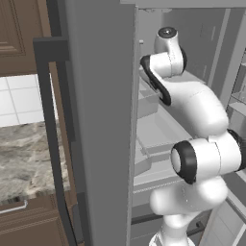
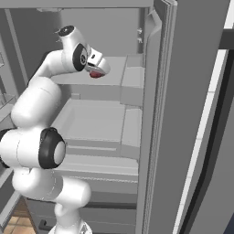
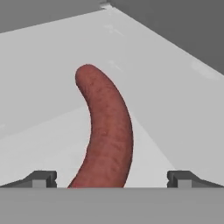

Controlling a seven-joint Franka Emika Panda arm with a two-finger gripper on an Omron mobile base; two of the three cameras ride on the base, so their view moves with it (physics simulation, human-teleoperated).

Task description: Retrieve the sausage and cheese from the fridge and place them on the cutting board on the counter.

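Sausage [image 3: 107, 131] is seen mid-frame in the hand view on the fridge [image 2: 105, 119] shelf, its long axis running away between the wide-spread gripper [image 3: 112, 177] tips; contact probably not made.

Sausage [image 3: 107, 135] on fridge [image 1: 103, 120] shelf, btwn tool [image 3: 112, 178] tips.

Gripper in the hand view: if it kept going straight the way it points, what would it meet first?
Most likely the sausage. It lies on the pale fridge shelf, running up between the open gripper's two fingertips, apart from both. How far ahead it lies is unclear from this close view.
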